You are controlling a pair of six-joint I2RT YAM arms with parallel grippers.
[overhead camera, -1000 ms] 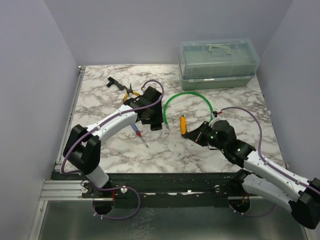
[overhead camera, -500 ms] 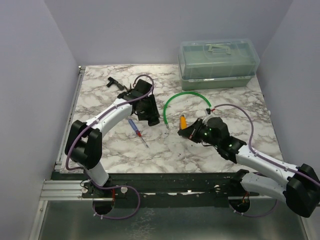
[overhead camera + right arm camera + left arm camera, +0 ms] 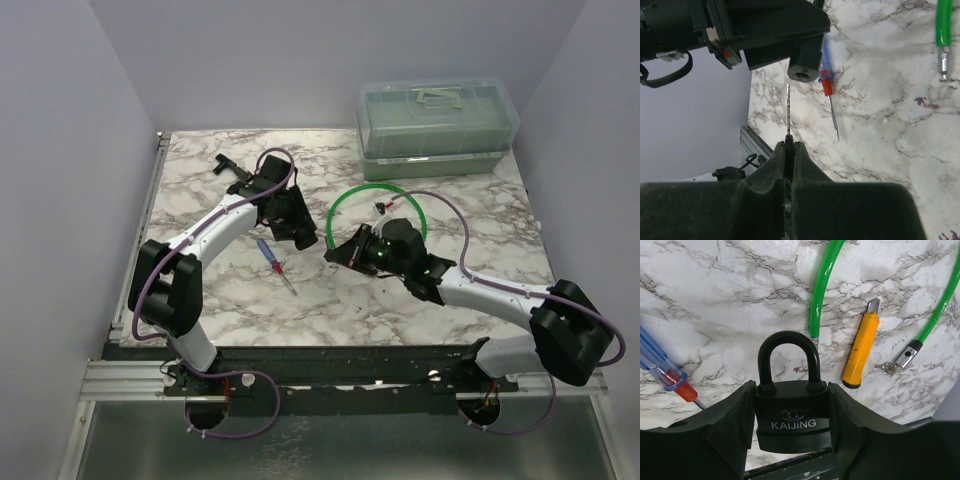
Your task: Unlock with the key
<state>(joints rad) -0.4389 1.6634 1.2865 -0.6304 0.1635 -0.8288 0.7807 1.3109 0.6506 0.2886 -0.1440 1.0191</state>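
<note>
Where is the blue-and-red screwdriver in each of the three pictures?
Top external: the screwdriver lies on the table, left of centre.
Left wrist: screwdriver at the left edge.
Right wrist: screwdriver upper middle, tip pointing down.
Shared landmark: the green cable, in all three.

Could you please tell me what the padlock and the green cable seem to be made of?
The padlock: likely metal under a matte black coating or cover, judging by its dull sheen and pale KAIJING lettering. The green cable: a glossy plastic sheath, probably over steel wire, given the silvery metal tip at its end.
</note>
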